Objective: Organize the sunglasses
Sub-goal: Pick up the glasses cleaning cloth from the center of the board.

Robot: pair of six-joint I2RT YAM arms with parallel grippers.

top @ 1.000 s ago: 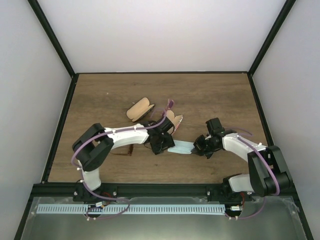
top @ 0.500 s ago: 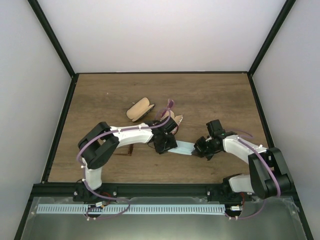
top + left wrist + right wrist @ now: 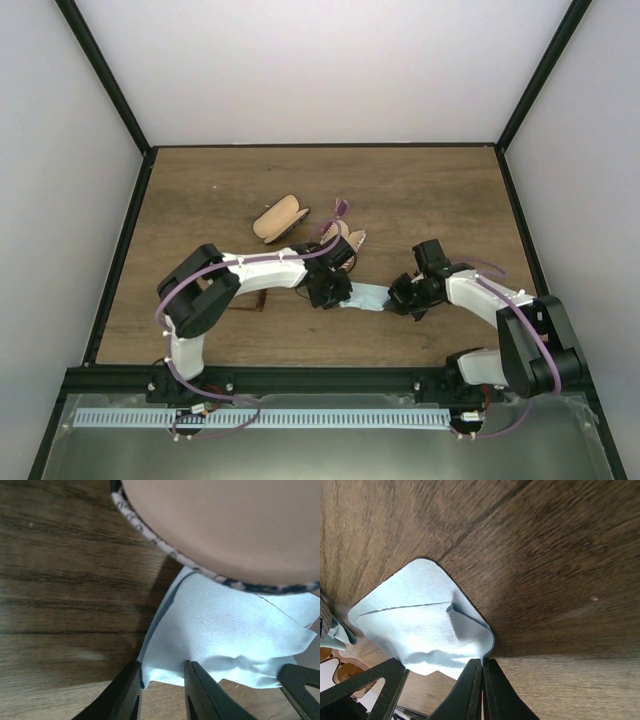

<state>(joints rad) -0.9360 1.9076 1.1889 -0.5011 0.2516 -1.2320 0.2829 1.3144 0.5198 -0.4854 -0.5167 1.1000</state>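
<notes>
Little looks done: the sunglasses (image 3: 257, 301) lie uncased on the table (image 3: 430, 190) beneath the left arm. The right gripper (image 3: 482, 662) pinches the light blue cloth (image 3: 420, 625) by a corner. The left gripper (image 3: 162, 672), its jaws narrowly parted, straddles the cloth's other edge.

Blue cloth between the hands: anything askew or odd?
Yes. The blue cloth lies rumpled, not flat: creased and bunched between the right hand pinching one corner and the left hand straddling another.
</notes>
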